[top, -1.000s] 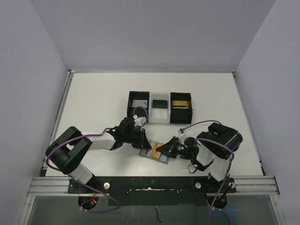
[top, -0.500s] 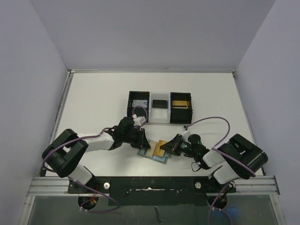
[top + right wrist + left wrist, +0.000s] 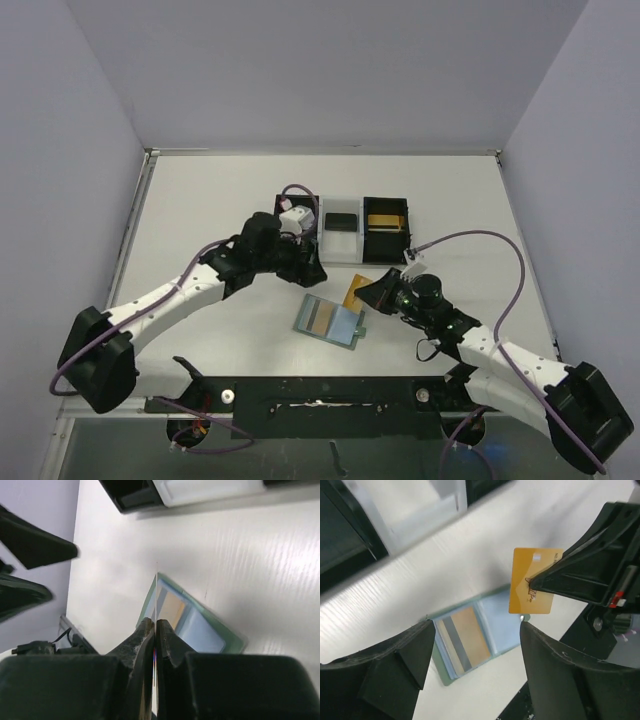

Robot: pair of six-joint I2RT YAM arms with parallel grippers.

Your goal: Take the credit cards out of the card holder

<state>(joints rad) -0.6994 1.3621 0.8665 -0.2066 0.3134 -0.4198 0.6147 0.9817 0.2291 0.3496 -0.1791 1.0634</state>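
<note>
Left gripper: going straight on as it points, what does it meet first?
Probably the card holder, framed between its fingers; the orange card in the right gripper looks off to one side, though depth is unclear.

Card holder (image 3: pixel 345 325) open flat w/ tan card (image 3: pixel 320 318) inside; orange card (image 3: pixel 356 289) in air beside it.

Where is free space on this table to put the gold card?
Bare table: the strip behind the tray, and the left side beside it. Crowded: between tray and card holder, where left tool and right tool hover.
</note>
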